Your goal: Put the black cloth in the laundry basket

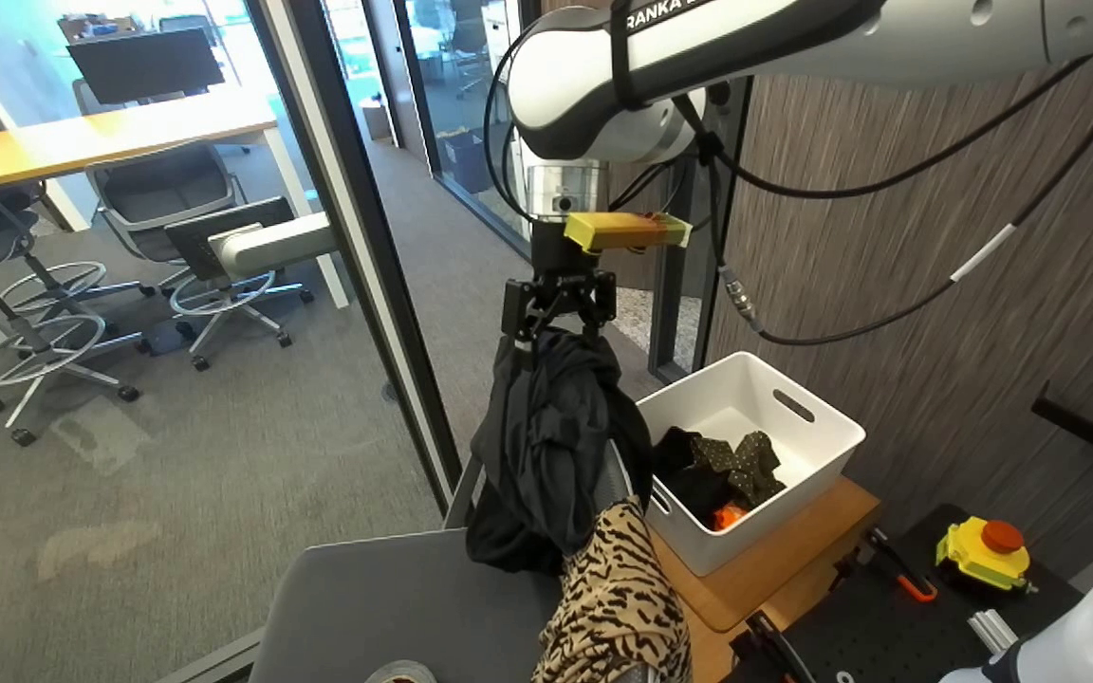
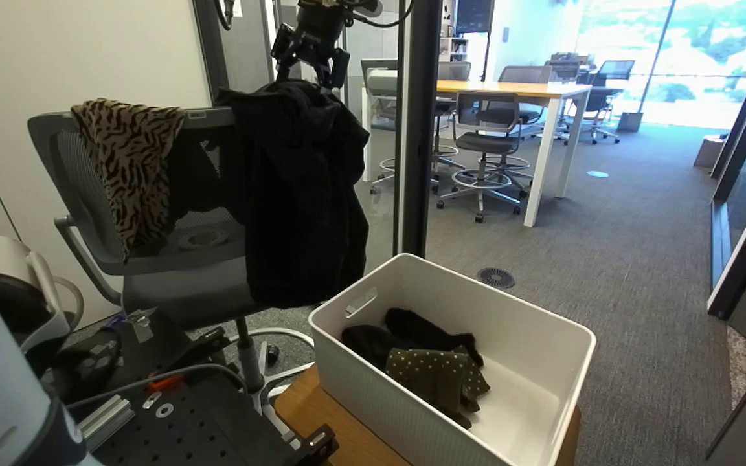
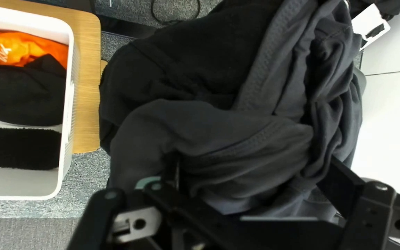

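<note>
The black cloth hangs in folds over the grey chair's backrest in both exterior views; it also shows in an exterior view and fills much of the wrist view. My gripper points down at the cloth's top, seen also in an exterior view. In the wrist view my gripper has its fingers wide apart, with bunched cloth between them; the left fingertip is partly hidden in folds. The white laundry basket stands beside the chair, with its rim at the left of the wrist view.
The basket holds dark items, a dotted olive cloth and an orange item. It stands on a wooden surface. A leopard-print cloth hangs beside the black cloth on the chair. A glass partition's frame stands behind the chair.
</note>
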{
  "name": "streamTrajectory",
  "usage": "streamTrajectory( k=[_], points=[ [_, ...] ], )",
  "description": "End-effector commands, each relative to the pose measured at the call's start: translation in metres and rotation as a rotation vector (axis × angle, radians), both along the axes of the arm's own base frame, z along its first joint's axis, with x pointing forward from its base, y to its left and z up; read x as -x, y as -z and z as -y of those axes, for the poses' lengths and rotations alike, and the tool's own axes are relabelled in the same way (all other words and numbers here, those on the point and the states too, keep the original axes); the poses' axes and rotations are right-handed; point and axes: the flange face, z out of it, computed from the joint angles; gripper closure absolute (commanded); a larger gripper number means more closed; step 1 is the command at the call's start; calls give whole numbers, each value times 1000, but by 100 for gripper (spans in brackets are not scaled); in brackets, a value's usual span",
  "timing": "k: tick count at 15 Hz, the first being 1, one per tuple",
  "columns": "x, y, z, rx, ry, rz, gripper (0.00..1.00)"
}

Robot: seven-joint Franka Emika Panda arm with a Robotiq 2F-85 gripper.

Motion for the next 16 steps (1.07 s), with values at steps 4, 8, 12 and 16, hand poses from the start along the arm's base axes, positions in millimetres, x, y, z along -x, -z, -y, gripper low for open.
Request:
streamTrajectory(
  k=[4,8,12,16],
  points=[
    [-5,-10,-4,26,17,-12,0],
    [-6,-10,-4,34,22,-5,34],
    [-8,-12,-3,38,26,-1,63],
    [-9,-13,-3,41,30,3,79]
  ],
)
